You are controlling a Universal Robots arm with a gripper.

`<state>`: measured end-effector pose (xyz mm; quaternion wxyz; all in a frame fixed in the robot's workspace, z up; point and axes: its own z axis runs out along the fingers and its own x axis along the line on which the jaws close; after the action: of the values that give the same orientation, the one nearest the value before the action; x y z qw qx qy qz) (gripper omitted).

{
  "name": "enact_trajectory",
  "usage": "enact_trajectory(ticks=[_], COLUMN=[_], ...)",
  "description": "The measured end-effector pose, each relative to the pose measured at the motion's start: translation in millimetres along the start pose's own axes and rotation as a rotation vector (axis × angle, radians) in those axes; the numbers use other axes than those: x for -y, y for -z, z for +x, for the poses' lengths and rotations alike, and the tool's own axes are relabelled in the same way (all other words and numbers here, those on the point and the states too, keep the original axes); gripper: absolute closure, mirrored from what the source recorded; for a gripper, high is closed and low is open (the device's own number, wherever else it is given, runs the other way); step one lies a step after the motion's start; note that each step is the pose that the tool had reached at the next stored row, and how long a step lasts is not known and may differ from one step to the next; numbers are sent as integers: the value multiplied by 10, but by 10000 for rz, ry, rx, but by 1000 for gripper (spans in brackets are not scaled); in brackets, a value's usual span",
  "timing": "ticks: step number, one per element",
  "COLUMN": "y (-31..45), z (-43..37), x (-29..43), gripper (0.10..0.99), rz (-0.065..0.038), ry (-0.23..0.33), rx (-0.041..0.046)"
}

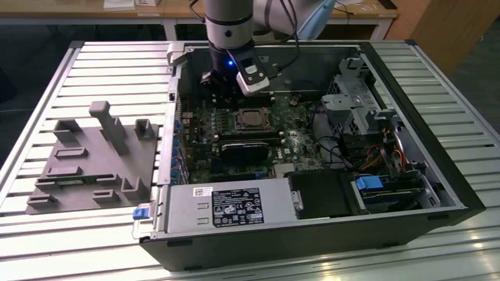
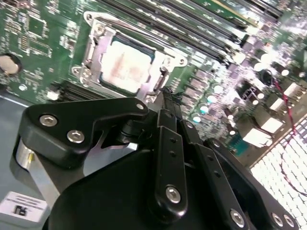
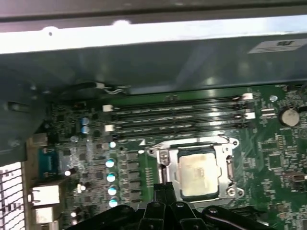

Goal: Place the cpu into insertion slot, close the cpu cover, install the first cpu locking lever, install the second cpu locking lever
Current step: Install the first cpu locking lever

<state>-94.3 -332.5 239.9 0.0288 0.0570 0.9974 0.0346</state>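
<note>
The hand [image 1: 232, 96] hung inside the open computer case [image 1: 437, 175], which lay on its side on the slatted counter [image 1: 102, 76]. In both wrist views its two fingers [image 3: 159, 191] were pressed together, and nothing could be seen pinched between them.

The cpu [image 3: 196, 175] sat in the insertion slot [image 3: 161, 168] with its pale metal top facing up. The cpu cover [image 3: 225, 167] appeared to lie flat around it, framing the chip through its square window. In the exterior view the cpu lay at about five o'clock from the hand, near it. In the second wrist view the fingertips [image 2: 165, 96] stood just beside one edge of the cover, next to a thin metal lever [image 2: 159, 79]. Whether they touched that lever could not be told.

On the far side of the chip from the fingers, the long black memory slots [image 3: 177, 117] ran side by side.

In the exterior view a dark block [image 1: 243, 151] lay on the board at six o'clock from the cpu. Farther along the same line the grey power supply [image 1: 226, 208] filled the case's near corner. A grey moulded fixture [image 1: 93, 158] stood on the counter at about eight o'clock from the hand, close beside the case's outer wall.
</note>
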Motion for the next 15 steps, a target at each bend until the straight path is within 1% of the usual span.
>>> enact_trajectory(ticks=[4,5,7,8,10,15], y=[6,7,8,9,10,12], z=[102,117,142,151,165,187], x=[11,13,16,17,19,21], gripper=[980,980,980,980,980,980], rz=[-6,-24,-111,-169,-333,-863], ry=[0,0,-6,-9,-17,-50], rx=[19,19,17,14,0,-52])
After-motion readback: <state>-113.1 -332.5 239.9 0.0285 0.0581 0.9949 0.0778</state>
